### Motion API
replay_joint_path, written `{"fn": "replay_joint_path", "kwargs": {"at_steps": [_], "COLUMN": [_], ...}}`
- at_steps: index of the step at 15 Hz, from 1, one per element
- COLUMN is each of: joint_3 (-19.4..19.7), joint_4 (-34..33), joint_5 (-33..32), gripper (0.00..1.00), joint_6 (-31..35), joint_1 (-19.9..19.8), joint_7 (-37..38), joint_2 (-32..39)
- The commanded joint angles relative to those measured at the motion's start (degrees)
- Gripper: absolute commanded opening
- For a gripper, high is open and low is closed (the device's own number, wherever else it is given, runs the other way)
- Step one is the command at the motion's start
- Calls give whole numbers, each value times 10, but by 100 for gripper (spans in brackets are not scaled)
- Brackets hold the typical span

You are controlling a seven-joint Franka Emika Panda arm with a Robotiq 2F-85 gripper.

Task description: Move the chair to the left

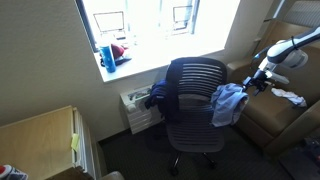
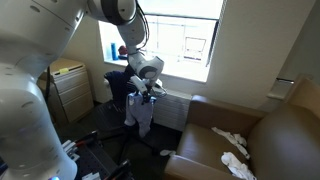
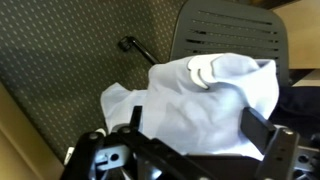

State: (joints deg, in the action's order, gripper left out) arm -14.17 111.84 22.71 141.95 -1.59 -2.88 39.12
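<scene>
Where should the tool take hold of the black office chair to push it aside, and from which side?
Probably the armrest under the pale blue cloth, approached from the armchair side, where the open tool hovers. An arm is narrow enough to clamp; the ribbed backrest of the chair is too broad. The cloth may slip.

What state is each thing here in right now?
Chair: upright, clothes draped on both arms.
Tool: open, straddling the pale cloth.
Pale cloth: crumpled over one chair arm.
Dark cloth: hanging on the other arm.
Armchair: white cloth lying on its seat.
</scene>
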Motion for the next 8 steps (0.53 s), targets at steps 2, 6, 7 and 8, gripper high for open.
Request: {"fn": "replay_joint_path", "kwargs": {"at_steps": [2, 6, 7, 8], "joint_3": [-76, -127, -138, -147], "joint_4": [23, 41, 46, 46], "joint_5": [96, 182, 203, 225], "gripper": [100, 100, 100, 100], "joint_6": [14, 84, 107, 128], "joint_1": [-46, -62, -67, -72], "joint_7": [-107, -223, -255, -282], "joint_2": [-14, -14, -13, -10]}}
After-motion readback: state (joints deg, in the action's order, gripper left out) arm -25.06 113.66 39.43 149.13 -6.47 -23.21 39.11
